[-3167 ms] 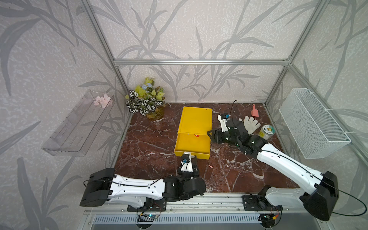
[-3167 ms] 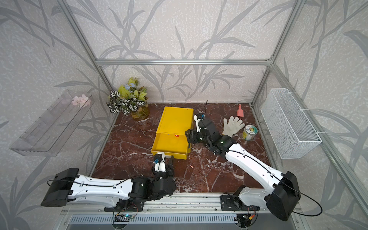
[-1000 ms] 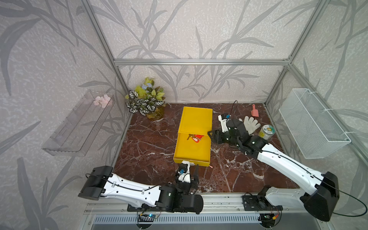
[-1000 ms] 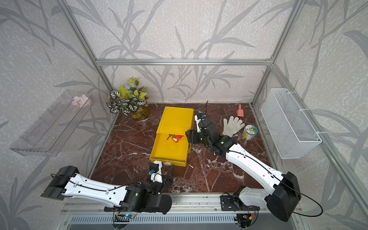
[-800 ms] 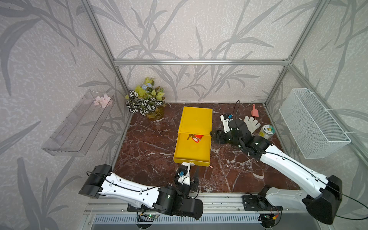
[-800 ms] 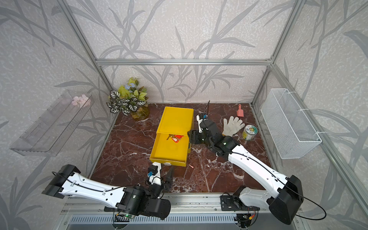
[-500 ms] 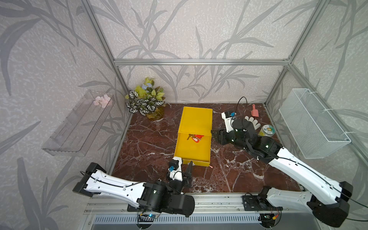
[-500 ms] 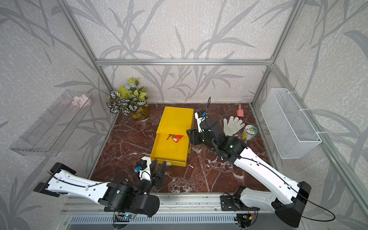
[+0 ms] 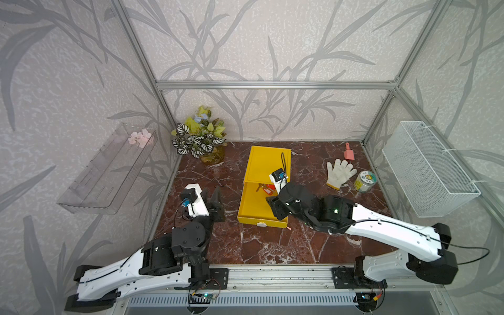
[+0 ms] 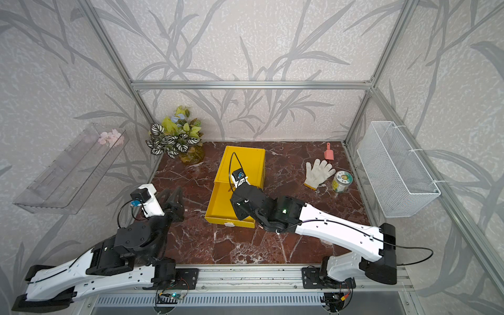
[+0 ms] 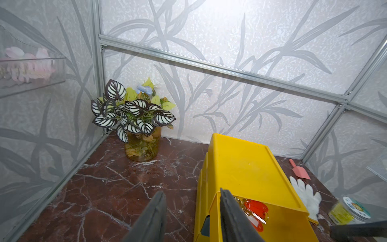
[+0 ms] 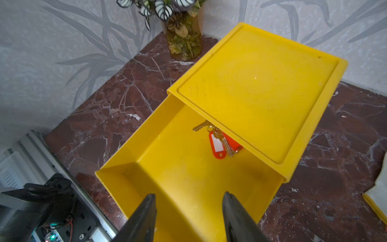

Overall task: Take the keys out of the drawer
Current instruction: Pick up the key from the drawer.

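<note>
Red-tagged brass-coloured metal keys [image 12: 218, 144] lie at the 12 o'clock end of the open yellow plastic drawer [image 12: 188, 178], half under the housing lip [image 12: 257, 157]; right gripper [image 12: 188, 197] above it and left gripper [image 11: 191, 192] at its 9 o'clock gape empty; a steep reach may strike that lip, shoving keys deeper.
</note>
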Action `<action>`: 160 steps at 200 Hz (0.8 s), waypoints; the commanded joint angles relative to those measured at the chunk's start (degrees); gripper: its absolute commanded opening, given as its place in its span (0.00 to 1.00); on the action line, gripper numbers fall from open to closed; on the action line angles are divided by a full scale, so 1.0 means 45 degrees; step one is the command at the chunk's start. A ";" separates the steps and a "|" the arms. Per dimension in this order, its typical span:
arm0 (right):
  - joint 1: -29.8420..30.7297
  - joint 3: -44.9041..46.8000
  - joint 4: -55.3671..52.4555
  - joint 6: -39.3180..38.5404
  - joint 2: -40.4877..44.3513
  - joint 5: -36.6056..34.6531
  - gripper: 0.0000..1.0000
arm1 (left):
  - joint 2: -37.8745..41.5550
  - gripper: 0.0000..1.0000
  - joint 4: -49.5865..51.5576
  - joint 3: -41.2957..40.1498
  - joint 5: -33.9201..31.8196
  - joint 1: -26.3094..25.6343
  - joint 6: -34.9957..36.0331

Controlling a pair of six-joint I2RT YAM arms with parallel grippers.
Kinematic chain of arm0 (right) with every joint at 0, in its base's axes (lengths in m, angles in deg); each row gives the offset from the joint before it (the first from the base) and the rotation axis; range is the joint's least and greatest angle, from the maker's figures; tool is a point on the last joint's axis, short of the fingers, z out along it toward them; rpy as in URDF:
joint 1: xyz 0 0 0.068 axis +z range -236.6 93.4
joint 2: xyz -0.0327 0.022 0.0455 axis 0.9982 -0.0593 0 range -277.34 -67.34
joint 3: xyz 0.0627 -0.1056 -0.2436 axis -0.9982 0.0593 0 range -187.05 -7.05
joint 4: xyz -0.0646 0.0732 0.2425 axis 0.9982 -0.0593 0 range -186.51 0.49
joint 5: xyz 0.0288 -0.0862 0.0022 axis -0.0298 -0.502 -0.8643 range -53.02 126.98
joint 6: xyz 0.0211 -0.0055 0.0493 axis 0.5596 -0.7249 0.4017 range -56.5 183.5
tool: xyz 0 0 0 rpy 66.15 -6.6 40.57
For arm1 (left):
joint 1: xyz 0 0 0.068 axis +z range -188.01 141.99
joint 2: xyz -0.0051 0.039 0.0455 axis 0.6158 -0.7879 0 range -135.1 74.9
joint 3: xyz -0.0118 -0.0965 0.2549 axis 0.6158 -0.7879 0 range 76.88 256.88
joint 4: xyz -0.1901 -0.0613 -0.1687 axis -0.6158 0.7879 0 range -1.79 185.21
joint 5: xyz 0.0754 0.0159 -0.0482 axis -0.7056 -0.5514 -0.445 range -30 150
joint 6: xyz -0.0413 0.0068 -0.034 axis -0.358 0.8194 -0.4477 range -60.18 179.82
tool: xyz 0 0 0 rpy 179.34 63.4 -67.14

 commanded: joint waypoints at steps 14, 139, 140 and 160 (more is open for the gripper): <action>0.0279 -0.0625 -0.1406 0.1712 -0.0715 -0.1239 0.54 | -0.1352 0.45 0.0061 0.0688 0.3575 0.2671 0.0721; 0.0546 -0.3519 -0.4580 0.4883 -0.4265 -0.4309 0.43 | -0.5829 0.46 -0.2736 0.0082 1.5848 1.2603 -0.3185; 0.0544 -0.3526 -0.4583 0.4898 -0.4295 -0.4331 0.43 | -0.5858 0.46 -0.2746 0.0082 1.5872 1.2616 -0.3193; 0.0544 -0.3836 -0.4733 0.5322 -0.4778 -0.4594 0.42 | -0.6313 0.46 -0.3292 -0.0081 1.6448 1.3048 -0.3187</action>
